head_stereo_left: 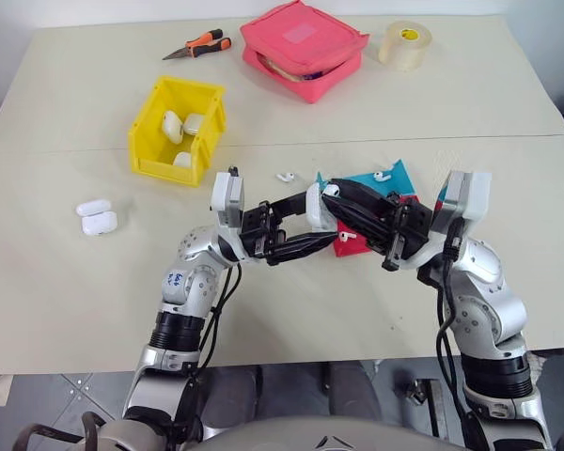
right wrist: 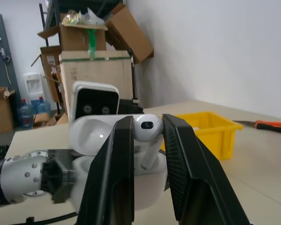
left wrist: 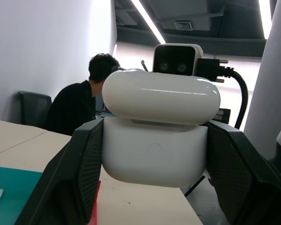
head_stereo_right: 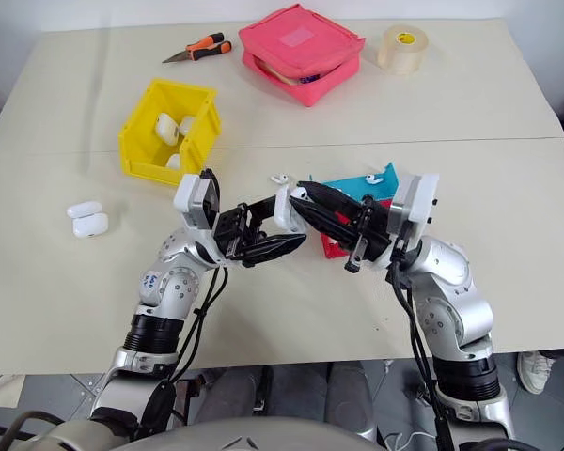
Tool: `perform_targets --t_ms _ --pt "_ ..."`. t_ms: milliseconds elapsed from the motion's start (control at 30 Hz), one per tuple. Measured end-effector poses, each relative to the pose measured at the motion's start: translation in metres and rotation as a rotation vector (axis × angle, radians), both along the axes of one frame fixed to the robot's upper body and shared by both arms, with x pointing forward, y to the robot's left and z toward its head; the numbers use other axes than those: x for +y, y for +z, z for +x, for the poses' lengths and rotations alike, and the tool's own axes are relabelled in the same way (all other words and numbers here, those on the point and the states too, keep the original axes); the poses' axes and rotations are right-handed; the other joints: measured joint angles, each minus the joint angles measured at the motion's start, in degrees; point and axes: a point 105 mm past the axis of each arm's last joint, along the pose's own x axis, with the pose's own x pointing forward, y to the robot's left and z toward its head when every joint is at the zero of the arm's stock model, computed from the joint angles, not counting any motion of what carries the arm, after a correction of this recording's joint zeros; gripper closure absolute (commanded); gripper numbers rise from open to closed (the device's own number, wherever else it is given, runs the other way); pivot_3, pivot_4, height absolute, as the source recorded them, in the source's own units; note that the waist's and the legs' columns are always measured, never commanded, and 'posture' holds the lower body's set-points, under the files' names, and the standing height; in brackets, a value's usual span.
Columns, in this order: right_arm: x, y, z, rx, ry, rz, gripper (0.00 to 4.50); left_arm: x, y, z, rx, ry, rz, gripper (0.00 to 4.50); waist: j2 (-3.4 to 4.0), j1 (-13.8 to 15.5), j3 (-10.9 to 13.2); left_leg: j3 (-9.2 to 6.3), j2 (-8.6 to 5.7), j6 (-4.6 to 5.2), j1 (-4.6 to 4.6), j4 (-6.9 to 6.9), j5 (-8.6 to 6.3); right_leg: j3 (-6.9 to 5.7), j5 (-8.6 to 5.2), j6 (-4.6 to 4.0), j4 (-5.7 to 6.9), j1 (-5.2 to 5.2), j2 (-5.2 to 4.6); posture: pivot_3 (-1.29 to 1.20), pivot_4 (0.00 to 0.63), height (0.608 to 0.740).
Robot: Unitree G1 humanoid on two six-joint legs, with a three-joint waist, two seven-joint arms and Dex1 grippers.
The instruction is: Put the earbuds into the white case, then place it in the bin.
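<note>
Nearest the camera, the two arms are being held together above the table point(head_stereo_left: 66, 310), and the white case point(left wrist: 154, 140) is being gripped by the left gripper point(head_stereo_left: 296, 237), its jaws shut on the case's sides with the lid hinged open. An earbud point(right wrist: 146, 133) is being pinched between the narrow jaws of the right gripper point(right wrist: 147, 154), stem pointing down, and is being held just over the open case.

Farther back, the yellow bin point(head_stereo_left: 174, 132) is being left waiting, with several other white cases already lying in it. Beside it on the left, one more open case is lying on the table. Past the grippers, teal and red trays point(head_stereo_left: 381, 183) are partly being covered by the arms; one loose earbud point(head_stereo_left: 383, 175) is resting on the teal tray, another point(head_stereo_left: 285, 176) on the bare table just beside it.

By this judgement, the task is at its first stage: the earbud is not yet seated, the lid is yet to be closed, and the case is yet to be carried to the bin.

Whether the case's wells already hold an earbud cannot be told, since its inside is being hidden by the fingers.
</note>
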Motion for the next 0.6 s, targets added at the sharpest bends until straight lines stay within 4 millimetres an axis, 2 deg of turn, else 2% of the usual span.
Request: perform_targets --t_ms 600 --pt "0.0024 -0.0011 0.0042 0.004 0.018 -0.023 3.97 0.0012 0.0005 0.0053 0.015 0.011 -0.016 1.63 0.00 0.0 0.0 0.01 0.00 0.00 0.00 0.01 0.00 0.00 0.00 0.00 0.00 0.00 0.00 0.00 0.150 0.740"
